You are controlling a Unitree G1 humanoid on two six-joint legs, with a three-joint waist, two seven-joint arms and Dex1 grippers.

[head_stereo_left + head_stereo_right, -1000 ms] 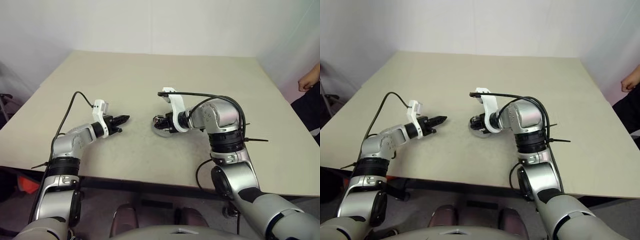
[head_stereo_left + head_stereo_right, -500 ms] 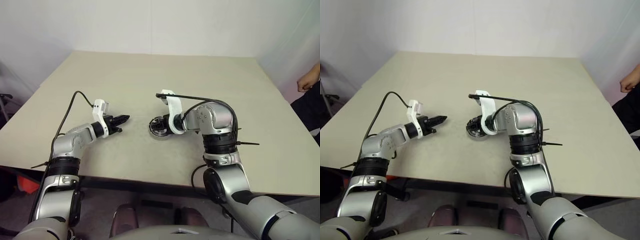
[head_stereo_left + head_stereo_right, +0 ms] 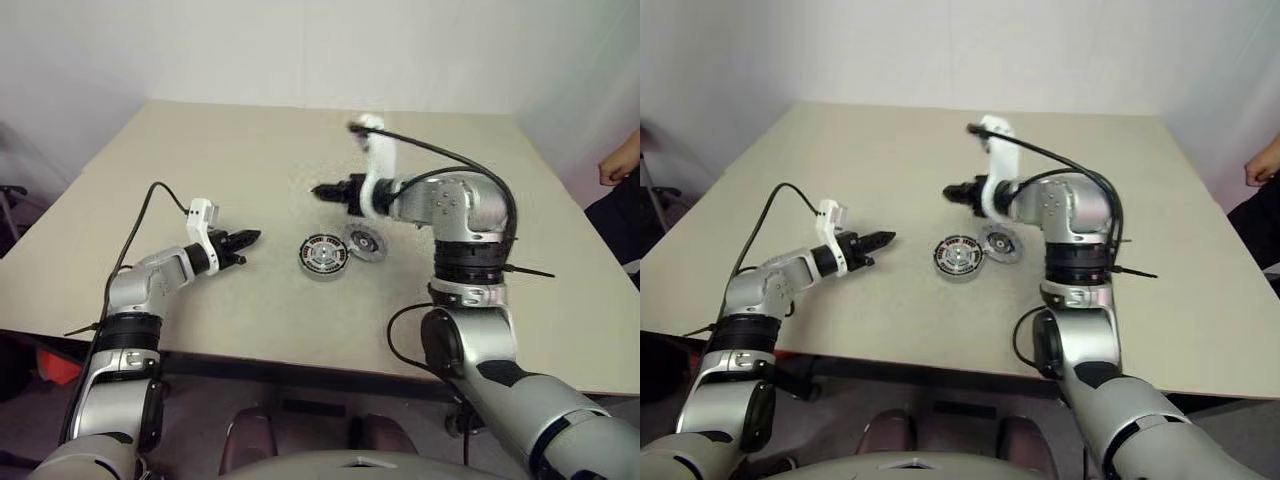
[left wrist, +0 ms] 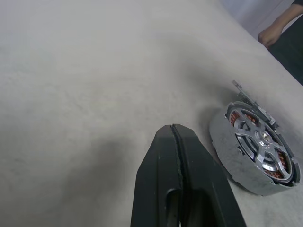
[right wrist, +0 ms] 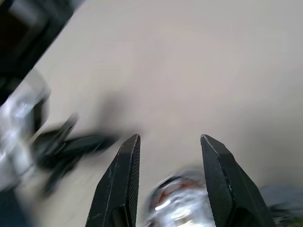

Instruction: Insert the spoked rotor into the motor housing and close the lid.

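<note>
Motor housing lies flat on the beige surface, the spoked rotor seated over its copper windings. A small round lid lies just beside it. Right pincer, jaws parted and empty, hangs above the surface beyond the housing. Left pincer, fingers pressed together and holding nothing, points toward the housing from nearby.

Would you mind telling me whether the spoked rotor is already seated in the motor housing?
In. The spoked rotor lies flat within the motor housing, copper windings visible between its spokes.
</note>
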